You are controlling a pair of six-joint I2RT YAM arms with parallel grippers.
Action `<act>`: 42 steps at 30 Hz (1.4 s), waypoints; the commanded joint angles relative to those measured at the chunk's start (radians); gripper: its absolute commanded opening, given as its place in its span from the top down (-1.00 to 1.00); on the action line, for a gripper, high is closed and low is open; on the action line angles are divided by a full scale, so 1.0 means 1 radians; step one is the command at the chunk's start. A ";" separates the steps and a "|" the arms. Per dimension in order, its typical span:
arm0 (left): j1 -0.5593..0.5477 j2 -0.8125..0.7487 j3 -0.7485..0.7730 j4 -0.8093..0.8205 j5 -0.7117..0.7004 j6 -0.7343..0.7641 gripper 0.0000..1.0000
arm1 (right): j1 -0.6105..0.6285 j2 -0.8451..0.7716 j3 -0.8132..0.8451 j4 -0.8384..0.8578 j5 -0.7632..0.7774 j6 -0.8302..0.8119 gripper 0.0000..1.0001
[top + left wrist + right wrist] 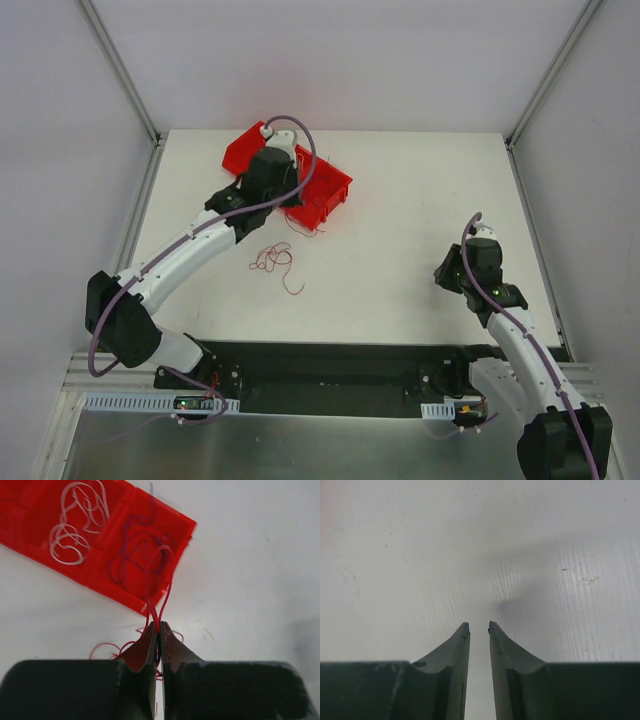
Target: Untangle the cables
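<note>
Cables (272, 258) loose on white table (420, 220), pale walls (330, 60).

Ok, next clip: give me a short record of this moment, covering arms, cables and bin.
left gripper: shut on a red cable, whose loop stands up between the fingertips, close to the red bin
right gripper: slightly open, empty, over bare table
bin contents: whitish cables in one compartment, darker strands in the next
on the table: loose red tangle between the bin and the arm bases
task status: unfinished; red strands lie tangled
</note>
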 commanded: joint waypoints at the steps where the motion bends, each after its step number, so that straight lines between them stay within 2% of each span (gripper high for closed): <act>1: 0.117 -0.009 0.067 0.091 -0.080 0.106 1.00 | -0.005 0.012 0.008 0.023 -0.021 -0.010 0.49; 8: 0.329 0.103 0.176 0.237 -0.093 0.160 1.00 | -0.003 0.056 0.011 0.039 -0.133 0.038 0.49; 15: 0.470 0.310 0.400 0.308 -0.006 0.201 1.00 | -0.005 0.107 0.080 -0.010 -0.115 0.032 0.49; 22: 0.528 0.566 0.615 0.339 -0.025 0.238 1.00 | -0.006 0.108 0.166 -0.077 -0.044 0.022 0.49; 28: 0.544 0.770 0.760 0.337 -0.016 0.185 1.00 | -0.005 0.081 0.201 -0.077 -0.003 0.016 0.49; 37: 0.545 0.963 0.868 0.331 0.042 0.117 1.00 | -0.006 0.016 0.215 -0.047 0.033 -0.004 0.49; 42: 0.547 0.970 0.833 0.326 0.099 0.059 1.00 | -0.006 0.025 0.213 -0.039 0.028 -0.001 0.48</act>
